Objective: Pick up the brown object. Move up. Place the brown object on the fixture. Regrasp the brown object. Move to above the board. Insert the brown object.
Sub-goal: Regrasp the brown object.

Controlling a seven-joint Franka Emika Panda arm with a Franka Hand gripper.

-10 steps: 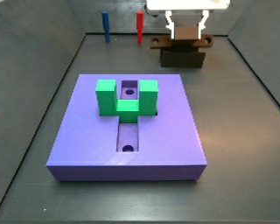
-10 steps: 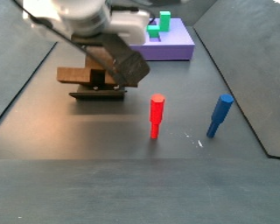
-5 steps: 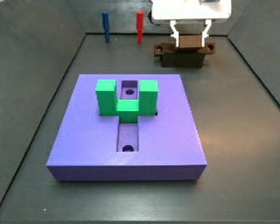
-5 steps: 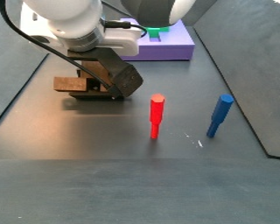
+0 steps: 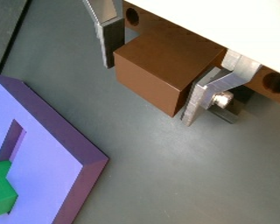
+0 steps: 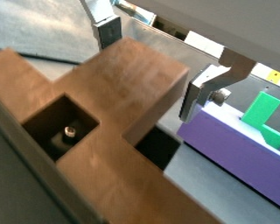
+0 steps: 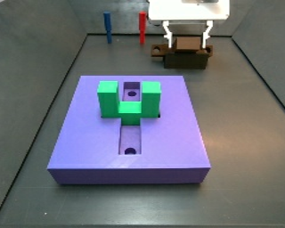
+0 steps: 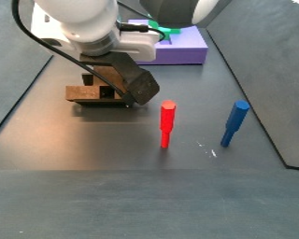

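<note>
Lowered end effector (image 5: 154,74) (orange-brown T-piece (image 5: 164,72))

Robot lab: walled dark test bench (image 7: 38,134), coloured pegs (image 8: 167,124).

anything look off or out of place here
Nothing stands out. The end effector straddles the brown object at the fixture behind the board. The green block sits square on the board, and the red peg and blue peg stand upright.

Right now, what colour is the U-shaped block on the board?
Green. The U-shaped block shows best in a side view, on the purple board; the gripper is beyond it.
</note>
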